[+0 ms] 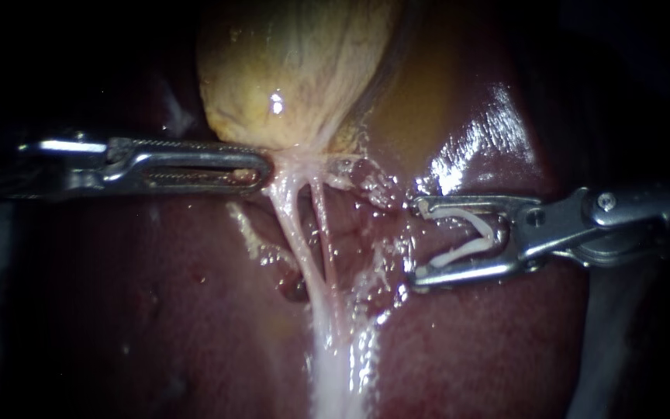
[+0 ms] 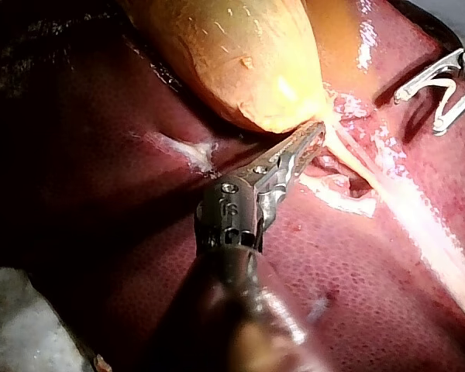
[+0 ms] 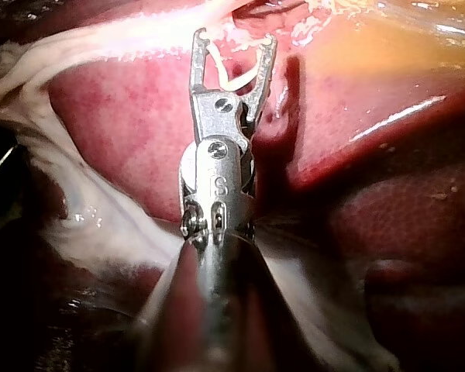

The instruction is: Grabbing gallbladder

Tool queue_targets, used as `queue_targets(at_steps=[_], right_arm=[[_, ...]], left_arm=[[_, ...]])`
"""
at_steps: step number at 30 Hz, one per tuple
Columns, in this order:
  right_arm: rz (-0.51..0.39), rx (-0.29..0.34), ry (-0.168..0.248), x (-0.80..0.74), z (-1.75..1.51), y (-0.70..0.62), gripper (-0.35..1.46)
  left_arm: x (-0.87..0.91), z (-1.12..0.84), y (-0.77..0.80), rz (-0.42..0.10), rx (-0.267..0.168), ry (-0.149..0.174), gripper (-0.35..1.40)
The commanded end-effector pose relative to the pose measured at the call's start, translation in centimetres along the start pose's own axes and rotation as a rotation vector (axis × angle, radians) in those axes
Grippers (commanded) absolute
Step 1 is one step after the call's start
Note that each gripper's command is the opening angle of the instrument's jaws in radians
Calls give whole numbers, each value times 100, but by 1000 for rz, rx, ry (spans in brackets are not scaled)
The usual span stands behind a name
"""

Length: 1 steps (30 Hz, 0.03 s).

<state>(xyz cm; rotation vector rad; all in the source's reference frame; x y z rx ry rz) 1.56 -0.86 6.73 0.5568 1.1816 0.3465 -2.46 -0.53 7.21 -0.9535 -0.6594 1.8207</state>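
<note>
The yellow gallbladder (image 1: 288,70) lies on the dark red liver (image 1: 157,310). My left instrument (image 1: 265,167) reaches in level from the left. Its jaws lie together and pinch the pale tissue at the gallbladder's lower neck; the left wrist view shows these jaws (image 2: 316,132) at the neck under the gallbladder (image 2: 240,54). Two thin pale tubes (image 1: 304,233) run down from the neck. My right instrument (image 1: 415,242) stays to their right, apart from them. Its jaws stand wide, with a white clip (image 1: 463,250) seated against both, as the right wrist view (image 3: 235,37) also shows.
A broad white band of tissue (image 1: 339,365) continues below the tubes. Raw dissected liver bed (image 1: 366,225) lies between the tubes and my right instrument. Wet, shiny liver (image 1: 474,140) rises to the gallbladder's right.
</note>
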Motion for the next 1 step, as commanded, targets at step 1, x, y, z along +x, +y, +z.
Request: queue_targets(at_steps=[1], right_arm=[[0,0,0,0,0,0,49]], left_arm=[[0,0,0,0,1,0,-35]])
